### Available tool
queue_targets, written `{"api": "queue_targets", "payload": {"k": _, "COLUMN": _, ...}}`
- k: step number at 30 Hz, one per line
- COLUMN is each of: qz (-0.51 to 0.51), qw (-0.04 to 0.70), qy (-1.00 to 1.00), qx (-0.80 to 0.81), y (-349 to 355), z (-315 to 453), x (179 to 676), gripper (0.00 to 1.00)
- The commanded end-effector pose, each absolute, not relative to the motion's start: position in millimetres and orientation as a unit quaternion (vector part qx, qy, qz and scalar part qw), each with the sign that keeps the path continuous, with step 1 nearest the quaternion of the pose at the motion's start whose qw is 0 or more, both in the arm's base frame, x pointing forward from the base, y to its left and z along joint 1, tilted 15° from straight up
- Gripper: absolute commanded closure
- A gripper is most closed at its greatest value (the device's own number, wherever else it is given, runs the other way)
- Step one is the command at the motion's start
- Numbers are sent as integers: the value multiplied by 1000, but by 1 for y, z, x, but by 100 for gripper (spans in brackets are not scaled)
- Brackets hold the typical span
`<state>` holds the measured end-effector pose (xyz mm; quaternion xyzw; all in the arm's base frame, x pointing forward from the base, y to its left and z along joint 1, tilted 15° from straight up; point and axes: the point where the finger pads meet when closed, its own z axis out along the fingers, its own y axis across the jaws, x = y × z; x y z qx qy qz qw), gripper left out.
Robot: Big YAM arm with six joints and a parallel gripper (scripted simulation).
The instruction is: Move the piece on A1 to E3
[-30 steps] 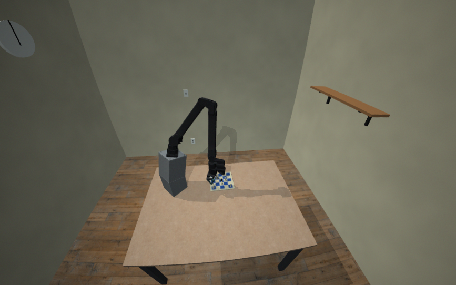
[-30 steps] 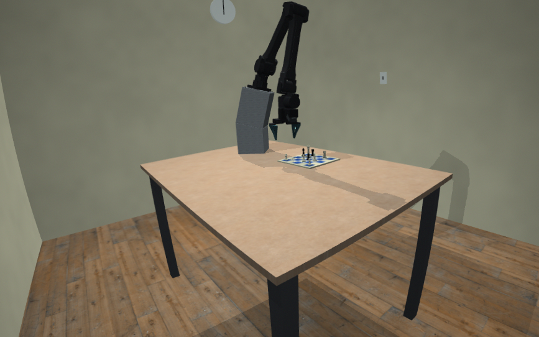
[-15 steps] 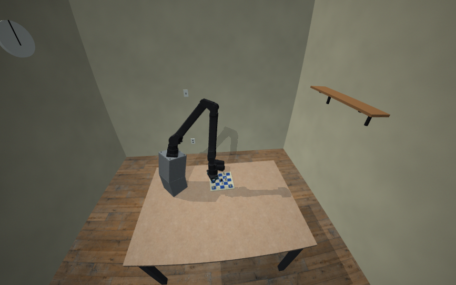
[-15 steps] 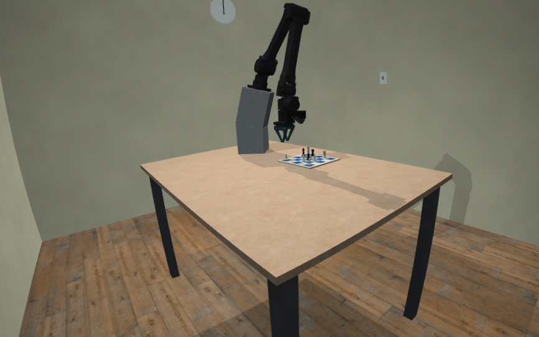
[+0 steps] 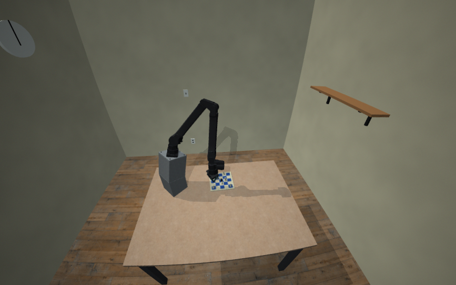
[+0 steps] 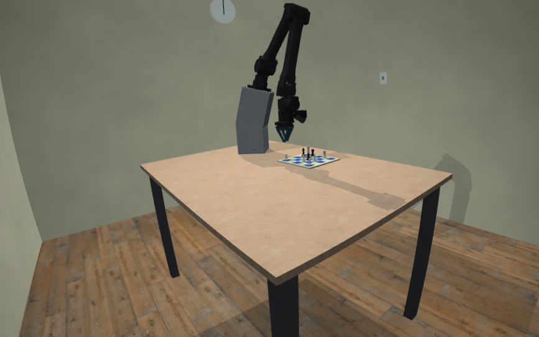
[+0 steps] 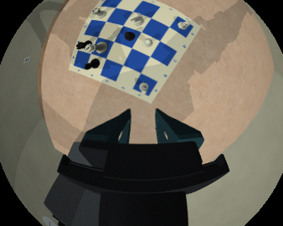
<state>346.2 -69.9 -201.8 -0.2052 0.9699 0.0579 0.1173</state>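
Observation:
A small blue-and-white chessboard (image 7: 135, 42) lies on the table, also seen in the top view (image 5: 222, 181) and the exterior view (image 6: 309, 160). Several white and black pieces stand on it, among them a white piece (image 7: 143, 84) at the corner nearest me, a white piece (image 7: 183, 25) at the right corner and a black piece (image 7: 130, 35) near the middle. The edge letters are too small to read. My gripper (image 7: 142, 112) (image 6: 283, 134) hovers above the table just off the board's near edge. Its fingers stand narrowed with a gap and nothing between them.
The arm's grey base block (image 6: 254, 121) stands on the table beside the board. A black and a grey piece (image 7: 93, 48) stand close together at the board's left side. A wooden shelf (image 5: 350, 101) hangs on the right wall in the top view.

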Motion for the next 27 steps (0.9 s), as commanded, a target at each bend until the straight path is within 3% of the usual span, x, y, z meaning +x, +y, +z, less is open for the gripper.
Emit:
{"api": "queue_targets", "payload": {"k": 1, "qz": 52, "qw": 132, "qy": 967, "qx": -210, "y": -74, "z": -197, "x": 354, "gripper": 67}}
{"api": "queue_targets", "payload": {"k": 27, "qz": 56, "qw": 125, "qy": 969, "qx": -207, "y": -70, "z": -206, "x": 351, "gripper": 67}}
